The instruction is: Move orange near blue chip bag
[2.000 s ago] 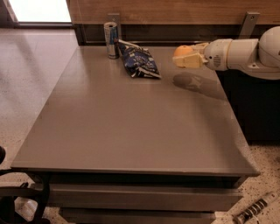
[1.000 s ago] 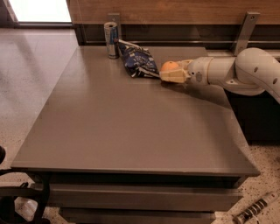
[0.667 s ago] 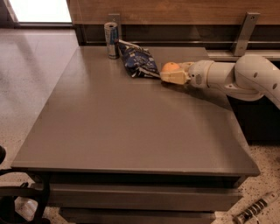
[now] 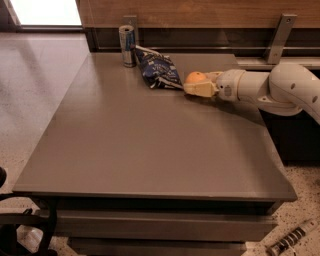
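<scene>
Nearest, well in front of the gripper [image 4: 199, 86] and below table height, a ribbed metal piece [image 4: 292, 240] lies on the speckled floor [image 4: 300, 192] to its right. A dark, curved piece of gear [image 4: 20, 230] sits low on its far left. The table [image 4: 150, 150] is a broad grey slab. Its front edge is well short of the gripper, and the wide stretch of top between that edge and the gripper carries nothing.

The gripper is low over the far right part of the top, at the end of a white arm [image 4: 270, 90] that reaches in from the right, level with the surface. Its pale yellow fingers [image 4: 201, 90] are opening around the orange [image 4: 196, 77], whose round upper half shows above the near finger. Whether the fruit touches the table cannot be told; a dark shadow lies just under and in front of the gripper.

Just left of the gripper, and slightly farther back, lies the bag [image 4: 157, 70], dark blue, crumpled, with white print. Its near right corner comes very close to the fingertips and the orange; contact cannot be judged. Farther left and back, beyond the bag's far end, a slim can [image 4: 127, 46] stands upright near the table's rear edge.

Behind everything runs a wood wall [image 4: 200, 12] above a dark strip. A tilted metal bracket [image 4: 279, 37] stands against it, behind and to the right of the gripper, above the arm.
</scene>
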{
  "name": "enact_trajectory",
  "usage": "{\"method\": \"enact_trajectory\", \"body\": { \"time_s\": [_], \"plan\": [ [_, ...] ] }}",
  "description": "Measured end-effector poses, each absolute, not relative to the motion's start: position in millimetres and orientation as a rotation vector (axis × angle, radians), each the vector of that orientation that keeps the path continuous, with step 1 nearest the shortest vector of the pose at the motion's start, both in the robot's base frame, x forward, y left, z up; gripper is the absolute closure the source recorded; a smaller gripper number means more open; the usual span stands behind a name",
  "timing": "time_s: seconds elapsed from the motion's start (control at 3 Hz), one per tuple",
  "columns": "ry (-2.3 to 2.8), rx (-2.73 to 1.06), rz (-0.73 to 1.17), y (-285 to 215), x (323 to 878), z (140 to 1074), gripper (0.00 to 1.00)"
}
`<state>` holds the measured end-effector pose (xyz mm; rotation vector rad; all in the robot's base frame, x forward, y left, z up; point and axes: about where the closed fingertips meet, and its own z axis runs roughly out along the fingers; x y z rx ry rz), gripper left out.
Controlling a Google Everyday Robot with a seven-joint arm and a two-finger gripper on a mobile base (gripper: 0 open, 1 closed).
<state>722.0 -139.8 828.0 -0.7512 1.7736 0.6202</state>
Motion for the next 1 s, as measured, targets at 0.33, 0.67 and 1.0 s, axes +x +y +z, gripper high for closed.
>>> {"method": "enact_trajectory", "body": {
  "time_s": [0.33, 0.67, 1.0],
  "plan": [
    [1.773, -0.753, 0.622, -138.4, 722.1, 828.0, 0.3],
    [1.773, -0.755, 0.625, -136.0, 722.3, 827.6, 0.0],
    [1.773, -0.755, 0.625, -136.0, 722.3, 827.6, 0.0]
  ]
}}
